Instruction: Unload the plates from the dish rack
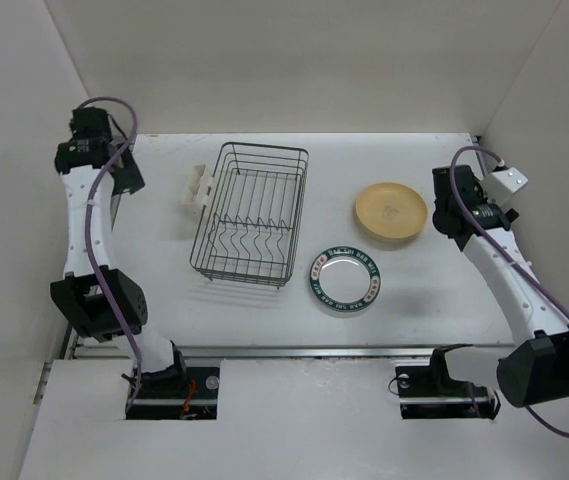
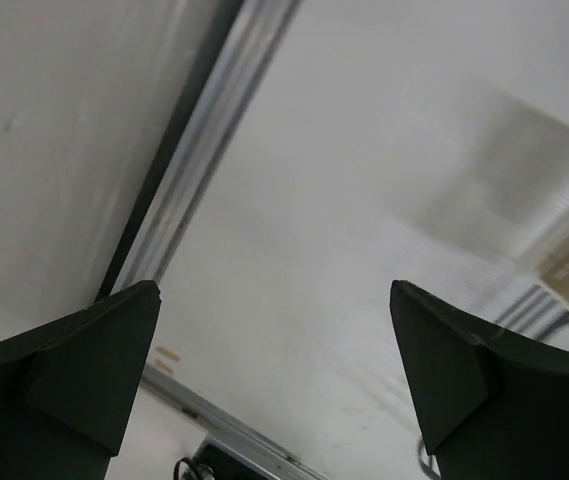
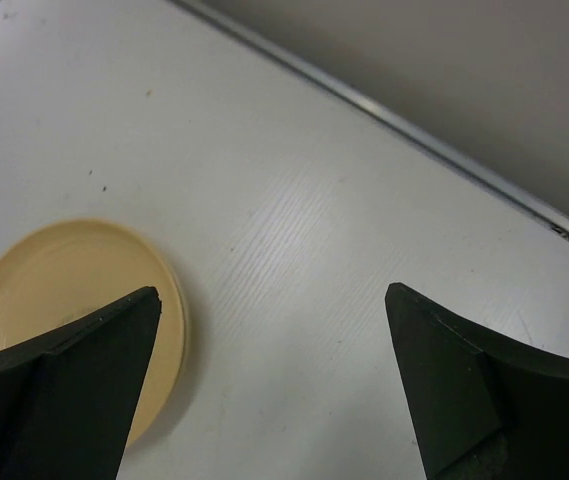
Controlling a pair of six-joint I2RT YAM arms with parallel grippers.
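Plates lie flat beside the wire dish rack (image 1: 249, 240): tan plate (image 1: 391, 211), green-rimmed plate (image 1: 344, 279); both arms' jaws spread wide.

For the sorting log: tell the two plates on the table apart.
The tan plate is plain; the green-rimmed plate has a pale centre and dark patterned rim. The tan plate lies farther back; the green-rimmed plate lies nearer the front, closer to the dish rack. Both are round, flat on the table.
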